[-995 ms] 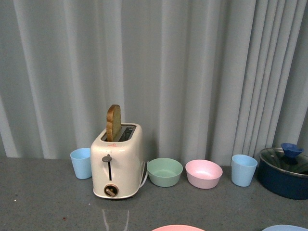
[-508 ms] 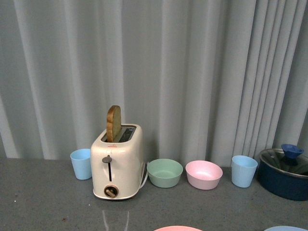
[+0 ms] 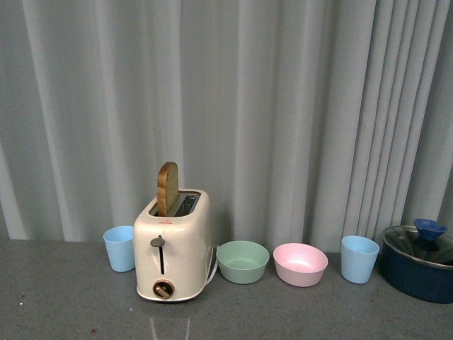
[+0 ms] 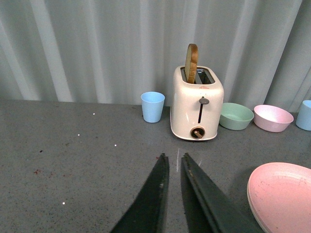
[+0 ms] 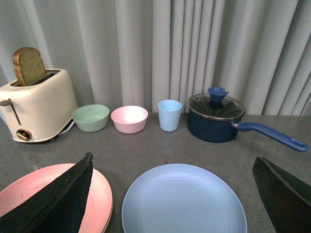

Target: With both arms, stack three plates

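Note:
In the right wrist view a light blue plate (image 5: 182,204) lies flat on the grey table, with a pink plate (image 5: 99,194) beside it. My right gripper (image 5: 173,158) is open, wide, above the blue plate. One of its fingers (image 5: 63,196) overlaps the pink plate; the other stands past the blue plate's far side. In the left wrist view my left gripper (image 4: 172,156) is shut and empty over bare table. The pink plate (image 4: 284,199) lies off to one side of it, apart. A paler rim shows under the pink plate's edge. No plate or arm shows in the front view.
A cream toaster (image 3: 173,244) holding a bread slice stands at the back by the curtain. Beside it are a blue cup (image 3: 119,248), a green bowl (image 3: 243,261), a pink bowl (image 3: 300,263), another blue cup (image 3: 359,258) and a navy lidded pot (image 5: 216,116) with a long handle.
The front view has tilted upward: the toaster, bowls and cups sit lower in the picture, and the pink and blue plate rims at its bottom edge have dropped out of view.

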You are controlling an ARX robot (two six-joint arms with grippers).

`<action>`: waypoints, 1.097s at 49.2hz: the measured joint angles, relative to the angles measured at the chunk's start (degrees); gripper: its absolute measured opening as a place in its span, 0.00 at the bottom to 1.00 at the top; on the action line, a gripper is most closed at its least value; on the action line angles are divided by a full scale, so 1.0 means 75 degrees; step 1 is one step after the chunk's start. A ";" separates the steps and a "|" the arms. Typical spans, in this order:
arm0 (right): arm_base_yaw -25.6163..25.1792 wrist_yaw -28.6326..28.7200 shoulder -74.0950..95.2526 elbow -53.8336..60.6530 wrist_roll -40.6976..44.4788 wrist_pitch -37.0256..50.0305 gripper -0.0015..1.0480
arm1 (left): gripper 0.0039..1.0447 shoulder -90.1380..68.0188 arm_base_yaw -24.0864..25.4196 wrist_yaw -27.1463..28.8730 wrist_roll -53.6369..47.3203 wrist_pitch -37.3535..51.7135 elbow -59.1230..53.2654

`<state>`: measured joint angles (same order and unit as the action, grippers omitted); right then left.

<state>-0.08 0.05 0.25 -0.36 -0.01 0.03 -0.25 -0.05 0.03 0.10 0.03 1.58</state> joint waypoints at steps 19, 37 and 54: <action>0.0064 -0.0224 0.0052 -0.0015 -0.0009 -0.0064 0.93 | 0.87 0.0003 0.0000 -0.0003 -0.0003 0.0000 0.0000; -0.1909 -0.1256 0.5980 -0.2634 0.0254 0.2949 0.93 | 0.94 0.0009 0.0000 -0.0003 -0.0003 0.0000 0.0000; -0.3334 0.0067 1.1523 -0.6172 0.0239 0.1157 0.93 | 0.94 0.0009 0.0000 0.0000 -0.0003 0.0000 0.0000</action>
<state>-25.08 0.56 86.67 -46.65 1.78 8.71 -0.19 -0.05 0.03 0.08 0.03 1.58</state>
